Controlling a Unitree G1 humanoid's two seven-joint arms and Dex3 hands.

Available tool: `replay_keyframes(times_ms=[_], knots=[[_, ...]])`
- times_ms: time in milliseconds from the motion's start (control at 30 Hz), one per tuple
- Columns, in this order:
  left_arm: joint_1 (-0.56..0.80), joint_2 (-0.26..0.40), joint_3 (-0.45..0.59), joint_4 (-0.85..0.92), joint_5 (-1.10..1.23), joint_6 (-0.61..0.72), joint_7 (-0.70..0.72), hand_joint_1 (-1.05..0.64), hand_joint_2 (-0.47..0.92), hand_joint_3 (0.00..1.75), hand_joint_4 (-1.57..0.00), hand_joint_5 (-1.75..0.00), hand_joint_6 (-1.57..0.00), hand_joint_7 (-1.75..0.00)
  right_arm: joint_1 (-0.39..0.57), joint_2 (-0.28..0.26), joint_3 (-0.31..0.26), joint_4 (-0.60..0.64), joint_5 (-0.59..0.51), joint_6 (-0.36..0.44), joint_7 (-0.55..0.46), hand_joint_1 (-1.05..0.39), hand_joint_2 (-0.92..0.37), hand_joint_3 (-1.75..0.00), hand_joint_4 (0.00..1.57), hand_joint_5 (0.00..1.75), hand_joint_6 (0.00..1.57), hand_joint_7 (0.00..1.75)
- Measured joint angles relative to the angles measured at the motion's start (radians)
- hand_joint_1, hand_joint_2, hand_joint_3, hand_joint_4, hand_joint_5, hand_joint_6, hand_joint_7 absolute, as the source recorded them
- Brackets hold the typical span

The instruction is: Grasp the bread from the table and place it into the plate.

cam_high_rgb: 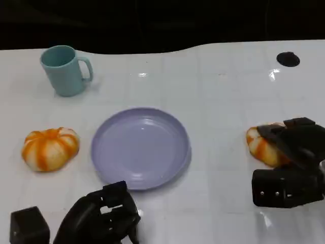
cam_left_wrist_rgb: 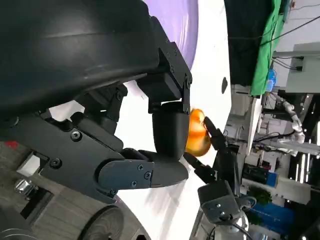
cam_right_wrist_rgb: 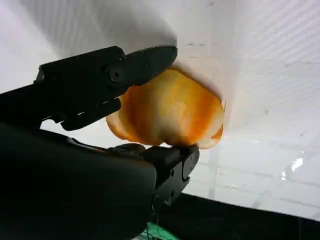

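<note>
Our right hand [cam_high_rgb: 290, 152] over the bread [cam_high_rgb: 264, 147] on the desk [cam_high_rgb: 218, 91], fingers [cam_right_wrist_rgb: 145, 62] closing around it either side, left hand [cam_high_rgb: 104, 216] curled empty near the plate [cam_high_rgb: 140, 147].

Bare bench [cam_high_rgb: 218, 122] lies between the bread [cam_high_rgb: 261, 147] under the right robot hand [cam_high_rgb: 292, 152] and the plate [cam_high_rgb: 109, 152], nothing standing in that stretch. The left robot hand [cam_high_rgb: 104, 216] sits just beside the plate's near rim. A second bread [cam_high_rgb: 50, 148] lies beyond the plate's left side; the cup [cam_high_rgb: 63, 70] stands well apart at the far left.
</note>
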Motion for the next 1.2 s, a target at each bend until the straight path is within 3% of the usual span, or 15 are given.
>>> replay_keyframes(times_ms=[100,167,200,233,267,333,367,400,467,533,600,700,900,1033,1200], knots=[[0.002,0.0,-0.001,-0.004,0.001,0.001,0.002,-0.58,0.7,0.58,-0.78,-1.75,-0.75,-1.43,-0.021,0.007,0.01,0.044,0.012,-0.002,-0.007,-0.47,-0.87,-0.01,0.22,0.15,0.36,0.01],[0.002,0.0,-0.001,-0.005,0.001,0.001,0.002,-0.57,0.7,0.59,-0.77,-1.75,-0.75,-1.42,-0.034,0.012,0.01,0.073,0.026,-0.008,-0.012,-0.41,-0.89,-0.01,0.36,0.14,0.44,0.03],[0.002,0.0,-0.001,-0.005,0.001,0.001,0.002,-0.58,0.7,0.59,-0.78,-1.75,-0.75,-1.43,-0.04,0.015,0.01,0.086,0.036,-0.012,-0.015,-0.3,-0.91,-0.01,0.54,0.15,0.59,0.05],[0.002,0.0,-0.001,-0.005,0.001,0.001,0.001,-0.57,0.7,0.59,-0.78,-1.75,-0.75,-1.43,-0.046,0.019,0.009,0.103,0.052,-0.023,-0.026,-0.22,-0.92,-0.05,0.82,0.24,0.77,0.1],[0.002,0.0,-0.001,-0.004,0.001,0.001,0.001,-0.57,0.7,0.59,-0.78,-1.75,-0.75,-1.43,-0.049,0.023,0.004,0.117,0.069,-0.039,-0.044,-0.18,-0.91,-0.1,0.92,0.49,0.91,0.11],[0.002,-0.001,-0.001,-0.004,0.001,-0.001,0.001,-0.58,0.7,0.6,-0.78,-1.75,-0.75,-1.43,-0.058,0.025,-0.004,0.153,0.1,-0.086,-0.1,-0.14,-0.92,-0.22,0.93,1.16,1.16,0.16],[0.002,-0.001,-0.001,-0.004,0.001,-0.001,0.001,-0.58,0.7,0.6,-0.78,-1.75,-0.75,-1.43,-0.064,0.025,-0.005,0.176,0.109,-0.114,-0.132,-0.14,-0.92,-0.29,0.93,1.41,1.25,0.22],[0.002,-0.001,-0.001,-0.004,0.001,-0.001,0.001,-0.58,0.7,0.6,-0.78,-1.75,-0.75,-1.43,-0.069,0.025,-0.005,0.198,0.114,-0.142,-0.163,-0.15,-0.91,-0.32,0.91,1.53,1.23,0.33],[0.002,-0.001,-0.002,-0.004,0.001,-0.001,0.001,-0.58,0.7,0.6,-0.78,-1.75,-0.75,-1.43,-0.075,0.025,0.0,0.239,0.117,-0.195,-0.226,-0.16,-0.86,-0.42,0.84,1.7,0.94,1.02],[0.002,-0.001,-0.002,-0.004,0.001,-0.001,0.001,-0.58,0.7,0.6,-0.78,-1.75,-0.75,-1.42,-0.078,0.025,0.004,0.267,0.117,-0.232,-0.27,-0.16,-0.82,-0.47,0.82,1.73,0.79,1.37],[0.003,-0.001,-0.002,-0.005,0.001,-0.001,0.002,-0.59,0.7,0.59,-0.78,-1.75,-0.75,-1.42,-0.079,0.026,0.004,0.282,0.123,-0.252,-0.298,-0.17,-0.8,-0.5,0.81,1.74,0.71,1.52],[0.003,-0.001,-0.002,-0.005,0.001,-0.001,0.001,-0.58,0.7,0.59,-0.78,-1.75,-0.75,-1.42,-0.079,0.032,0.003,0.294,0.134,-0.265,-0.32,-0.16,-0.78,-0.52,0.82,1.75,0.73,1.45],[0.003,-0.003,-0.006,-0.005,0.0,0.001,0.001,-0.57,0.7,0.59,-0.78,-1.75,-0.75,-1.42,-0.07,0.047,-0.005,0.297,0.162,-0.295,-0.383,-0.08,-0.66,-0.64,0.83,1.75,0.75,1.54],[0.003,-0.003,-0.008,-0.005,0.001,0.003,0.002,-0.58,0.7,0.6,-0.78,-1.75,-0.75,-1.42,-0.063,0.055,-0.017,0.267,0.174,-0.324,-0.436,-0.05,-0.46,-1.02,0.91,1.75,0.83,1.51],[0.003,-0.003,-0.01,-0.006,0.002,0.004,0.006,-0.58,0.7,0.6,-0.78,-1.75,-0.75,-1.43,-0.056,0.072,-0.033,0.189,0.181,-0.356,-0.469,-0.04,-0.38,-1.2,0.93,1.75,0.84,1.53]])
